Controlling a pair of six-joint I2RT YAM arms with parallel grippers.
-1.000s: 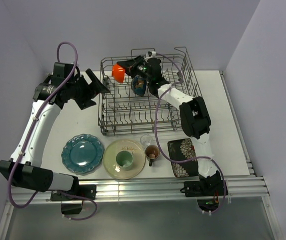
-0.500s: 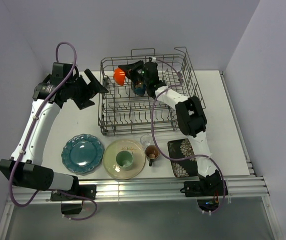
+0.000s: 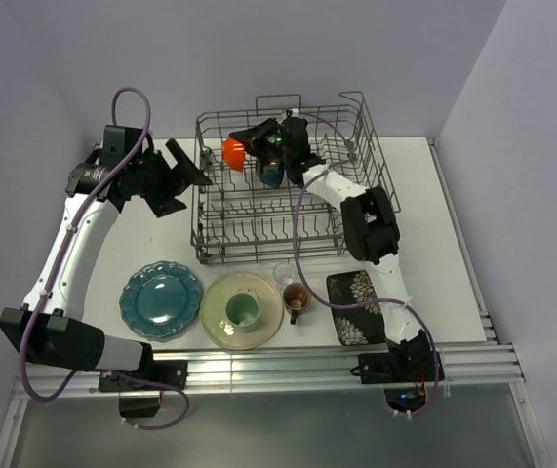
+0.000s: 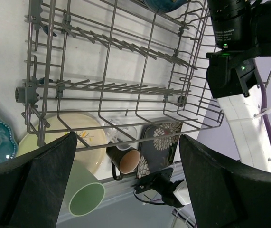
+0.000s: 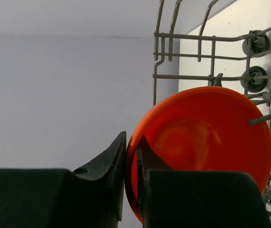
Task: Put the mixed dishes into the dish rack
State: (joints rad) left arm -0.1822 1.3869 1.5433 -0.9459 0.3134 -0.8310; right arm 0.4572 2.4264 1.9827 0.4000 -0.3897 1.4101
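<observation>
My right gripper [image 3: 249, 139] is shut on the rim of the red-orange bowl [image 3: 232, 150], holding it on edge at the back left of the grey wire dish rack [image 3: 354, 161]. In the right wrist view the bowl [image 5: 206, 142] fills the middle, its rim pinched between my fingers. The dark bowl [image 3: 271, 173] sits in the rack beside it. My left gripper [image 3: 188, 163] is open and empty, just left of the rack. In front of the rack lie the teal scalloped plate [image 3: 160, 297], cream plate [image 3: 221, 322] with the pale green cup [image 3: 243, 311] on it, clear glass [image 3: 283, 274], brown mug [image 3: 296, 297] and black floral plate [image 3: 353, 306].
The rack [image 4: 126, 90] fills the left wrist view, with the cup [image 4: 84, 198], mug [image 4: 126, 160] and floral plate [image 4: 158, 142] below it. The right arm reaches over the rack's right half. A metal rail [image 3: 288, 366] runs along the near table edge.
My right gripper has carried the red-orange bowl down into the rack's back left part. The left arm has barely moved.
</observation>
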